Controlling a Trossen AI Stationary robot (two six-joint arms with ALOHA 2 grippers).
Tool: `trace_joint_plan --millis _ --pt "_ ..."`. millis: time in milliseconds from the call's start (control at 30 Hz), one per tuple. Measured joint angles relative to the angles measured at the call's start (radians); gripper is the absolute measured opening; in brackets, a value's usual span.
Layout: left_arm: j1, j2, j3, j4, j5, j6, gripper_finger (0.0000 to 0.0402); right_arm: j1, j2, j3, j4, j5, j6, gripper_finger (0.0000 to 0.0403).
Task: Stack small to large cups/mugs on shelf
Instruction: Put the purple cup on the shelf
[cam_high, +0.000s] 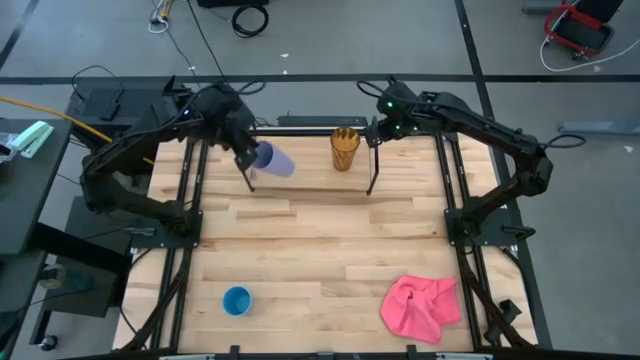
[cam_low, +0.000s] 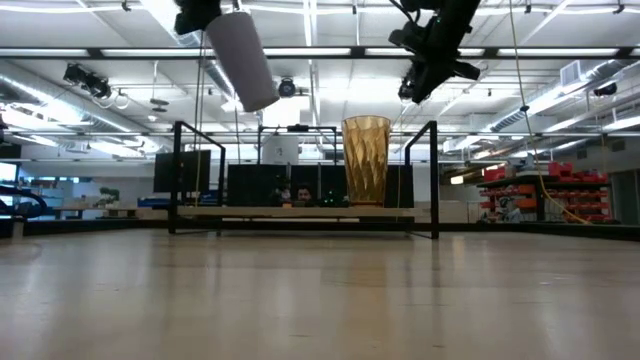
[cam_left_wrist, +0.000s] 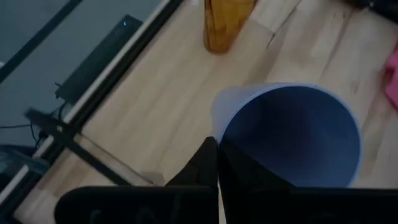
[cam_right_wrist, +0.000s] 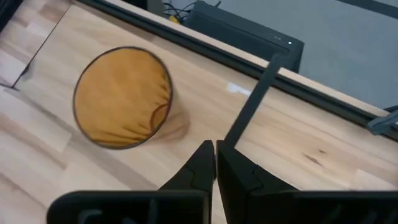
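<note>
High view: left claw pinches lavender cup by its rim, tilted, above shelf's left end. Amber cup upright on shelf; right claw just beside it, fingers nearly shut, empty. Blue cup near table's front-left, pink cloth front-right.
Low view: lavender cup high over the shelf board.
Right wrist: fingers almost touching, nothing between.

Place: robotics lab or workshop
Evidence: ceiling strip lights, far storage racks, floor cables
</note>
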Motion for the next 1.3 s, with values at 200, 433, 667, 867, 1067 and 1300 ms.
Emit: trace_joint_plan --millis 200,433,667,867,1067,1300 --pt "-0.008 0.155 0.144 -0.083 -0.060 -0.004 0.0005 0.036 0.000 0.000 -0.014 0.011 0.017 0.0025" --pt "0.010 0.337 0.285 -0.160 -0.067 0.028 0.0005 0.064 0.000 0.000 -0.199 0.026 0.061 0.0025" --pt "0.057 0.466 0.367 -0.161 -0.067 0.061 0.0005 0.152 -0.002 0.000 -0.314 0.029 0.111 0.0024" --pt "0.118 0.544 0.376 -0.154 -0.024 0.065 0.0005 0.256 -0.032 0.000 -0.316 0.076 0.141 0.0024" --pt "0.151 0.594 0.376 -0.100 0.020 0.080 0.0004 0.333 -0.064 0.000 -0.315 0.144 0.193 0.0024" --pt "0.153 0.630 0.376 -0.054 0.052 0.106 0.0004 0.342 -0.068 0.000 -0.312 0.155 0.198 0.0024"
